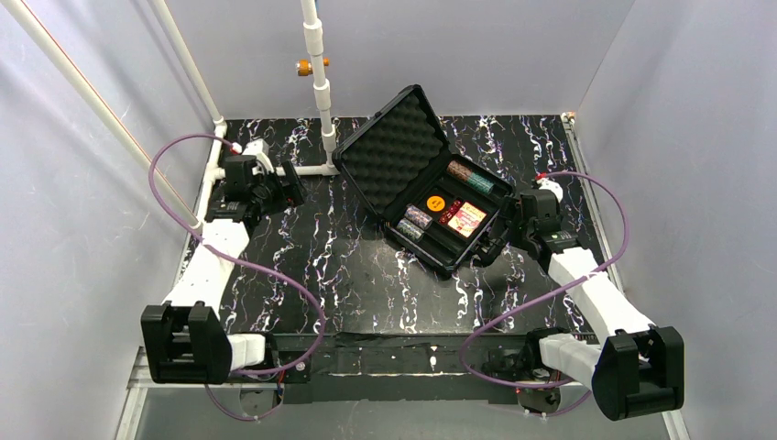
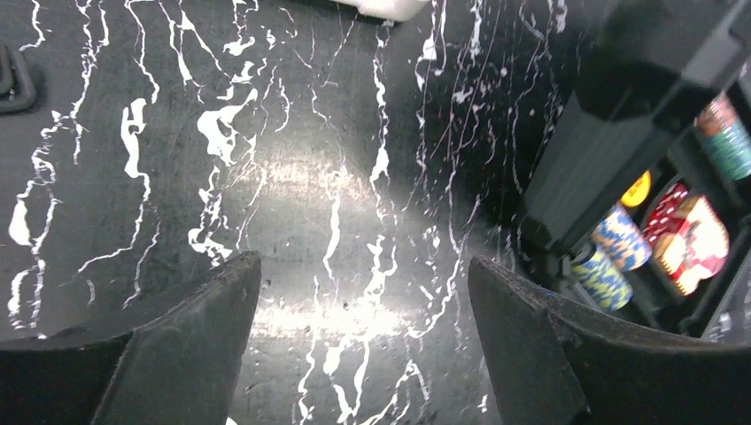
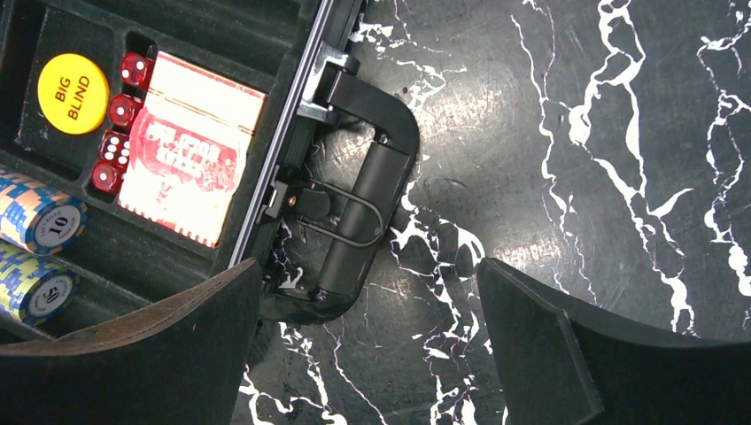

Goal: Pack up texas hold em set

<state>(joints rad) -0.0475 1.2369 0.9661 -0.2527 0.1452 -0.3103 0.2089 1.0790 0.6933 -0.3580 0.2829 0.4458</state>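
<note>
The black case (image 1: 440, 243) lies open at mid-table, its egg-crate foam lid (image 1: 400, 147) propped up toward the back. Inside lie chip stacks (image 1: 417, 220), red dice (image 1: 446, 213), a red-yellow card box (image 1: 468, 219) and an orange disc (image 1: 435, 202). No blue disc shows. My right gripper (image 1: 502, 227) is open and empty at the case's right edge. The right wrist view shows it (image 3: 367, 274) just below the case handle (image 3: 363, 186), beside the disc (image 3: 73, 93), dice (image 3: 118, 124) and card box (image 3: 190, 159). My left gripper (image 1: 293, 188) is open and empty over bare table (image 2: 365, 292), left of the case (image 2: 584, 168).
A white pipe post (image 1: 318, 82) stands behind the case, with a white pipe (image 1: 307, 169) lying along the table near the left gripper. Grey walls close in on the left, right and back. Purple cables (image 1: 302, 302) loop over the near part of the table.
</note>
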